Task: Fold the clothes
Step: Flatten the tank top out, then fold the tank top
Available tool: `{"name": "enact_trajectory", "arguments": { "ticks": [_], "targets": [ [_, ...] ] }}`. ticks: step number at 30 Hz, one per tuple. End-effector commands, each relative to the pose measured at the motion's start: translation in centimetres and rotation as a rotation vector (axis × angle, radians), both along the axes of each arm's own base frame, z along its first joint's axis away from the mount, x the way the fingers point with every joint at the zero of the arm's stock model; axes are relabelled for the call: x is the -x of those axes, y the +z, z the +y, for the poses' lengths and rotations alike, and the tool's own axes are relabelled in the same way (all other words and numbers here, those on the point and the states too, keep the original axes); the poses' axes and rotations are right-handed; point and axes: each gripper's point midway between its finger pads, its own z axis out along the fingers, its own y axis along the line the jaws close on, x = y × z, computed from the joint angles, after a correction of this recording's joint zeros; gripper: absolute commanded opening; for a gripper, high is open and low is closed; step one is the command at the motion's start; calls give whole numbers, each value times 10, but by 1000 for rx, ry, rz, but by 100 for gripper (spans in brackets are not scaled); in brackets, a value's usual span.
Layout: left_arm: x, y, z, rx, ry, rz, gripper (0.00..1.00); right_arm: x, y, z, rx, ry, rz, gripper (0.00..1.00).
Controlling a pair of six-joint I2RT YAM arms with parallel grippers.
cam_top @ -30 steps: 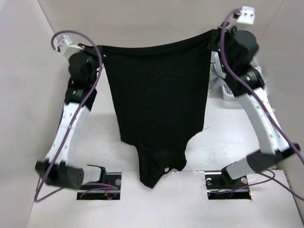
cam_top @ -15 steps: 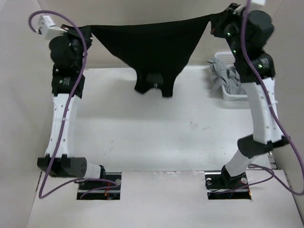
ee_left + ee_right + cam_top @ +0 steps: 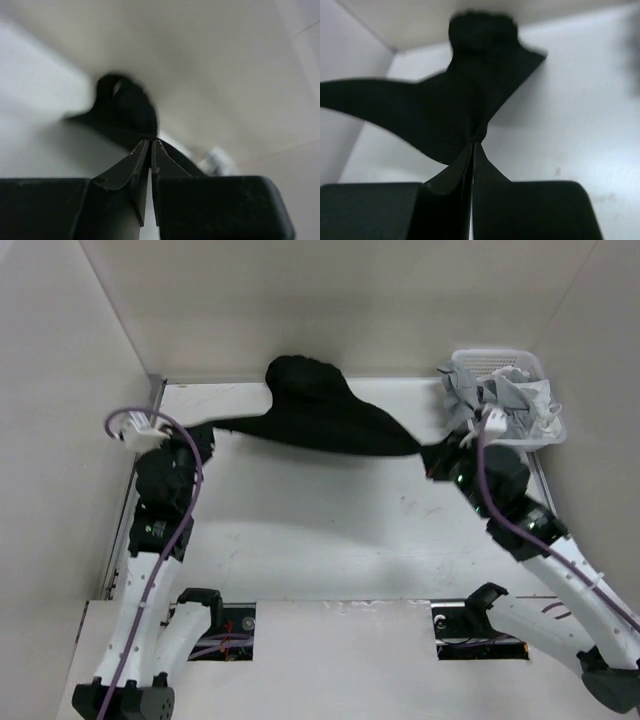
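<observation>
The shirt (image 3: 320, 420) is held stretched crosswise between left pincer (image 3: 205, 432) and right pincer (image 3: 428, 453), each clenched on an edge, its bulk heaped toward the surface's (image 3: 330, 535) far edge.

The black T-shirt (image 3: 330, 425) reads as soft, matt cloth with no sheen at all. The table (image 3: 330, 530) under it is smooth, matt white. Up at two o'clock, a white plastic basket (image 3: 495, 354) holds crumpled grey and white cloth (image 3: 500, 395). The right arm (image 3: 570, 570) wears a smooth, faintly glossy white plastic shell.
</observation>
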Motion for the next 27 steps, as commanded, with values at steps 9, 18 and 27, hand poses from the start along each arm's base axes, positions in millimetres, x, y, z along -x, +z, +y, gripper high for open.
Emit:
{"name": "enact_trajectory", "arguments": {
  "ticks": [9,18,27],
  "targets": [
    [118,-183,0,28,-50,428,0,128,-178,34,-71,199,370,0],
    [127,-159,12,40,36,384,0,146,-160,50,-9,183,355,0],
    [-29,-107,24,78,182,234,0,-74,-90,44,-86,39,134,0]
  ]
}}
